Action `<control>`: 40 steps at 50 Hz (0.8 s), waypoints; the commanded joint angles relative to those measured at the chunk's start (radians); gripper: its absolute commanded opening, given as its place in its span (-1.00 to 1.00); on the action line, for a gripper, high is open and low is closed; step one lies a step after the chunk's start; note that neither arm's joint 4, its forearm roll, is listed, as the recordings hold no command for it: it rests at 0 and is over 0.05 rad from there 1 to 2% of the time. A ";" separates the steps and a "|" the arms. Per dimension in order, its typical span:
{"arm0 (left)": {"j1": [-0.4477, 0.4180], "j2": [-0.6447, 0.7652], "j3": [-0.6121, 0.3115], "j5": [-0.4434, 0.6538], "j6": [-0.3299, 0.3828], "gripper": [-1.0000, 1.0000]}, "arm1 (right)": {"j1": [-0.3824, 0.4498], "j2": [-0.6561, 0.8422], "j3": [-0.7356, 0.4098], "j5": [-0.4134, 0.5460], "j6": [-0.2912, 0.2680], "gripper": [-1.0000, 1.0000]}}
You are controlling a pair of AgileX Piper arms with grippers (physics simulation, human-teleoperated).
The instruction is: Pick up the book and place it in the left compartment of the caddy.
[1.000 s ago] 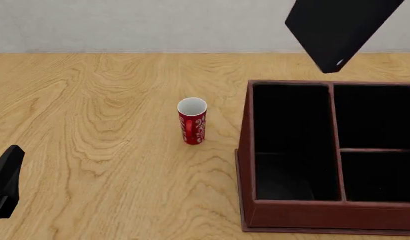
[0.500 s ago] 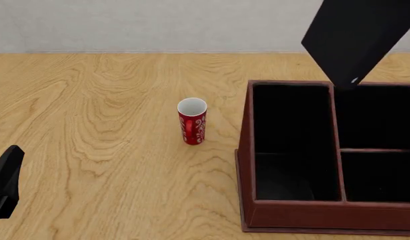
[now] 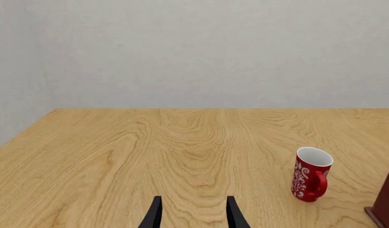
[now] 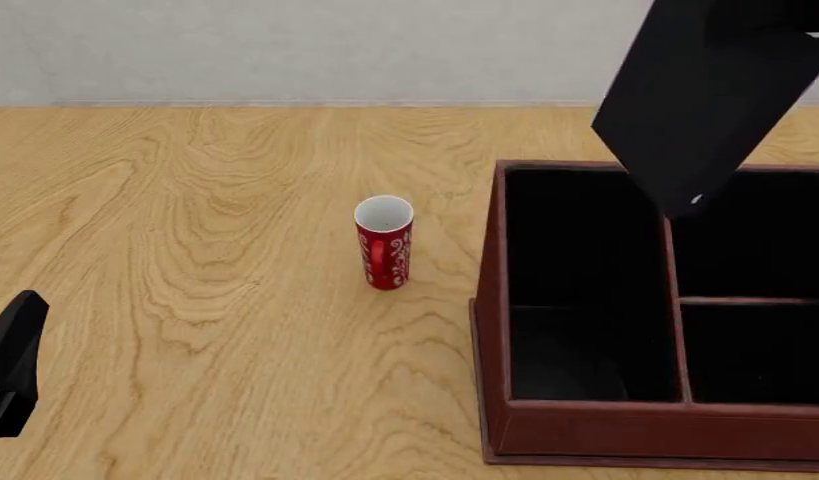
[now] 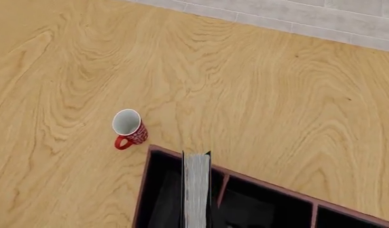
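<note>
Wood table [image 4: 182, 250]: book [image 4: 703, 90] tilted over caddy [image 4: 583, 440] divider.

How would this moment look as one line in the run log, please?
phase: carry | book: in air, tilted, above caddy | left compartment: holds no book | mug: upright on table | left gripper: open, idle

The left compartment [image 4: 583, 290] of the caddy [image 4: 623, 440] lies open below the tilted book [image 4: 703, 90], while the red mug [image 4: 384, 243] stands apart on the tabletop [image 4: 182, 250].
</note>
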 commanded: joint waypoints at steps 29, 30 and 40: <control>0.000 0.000 0.000 0.000 0.000 1.00 | 0.073 -0.022 0.176 -0.055 0.017 -1.00; 0.000 0.000 0.000 0.000 0.000 1.00 | 0.076 -0.021 0.177 -0.055 0.020 -1.00; 0.000 0.000 0.000 0.000 0.000 1.00 | 0.077 -0.020 0.205 -0.066 0.020 -1.00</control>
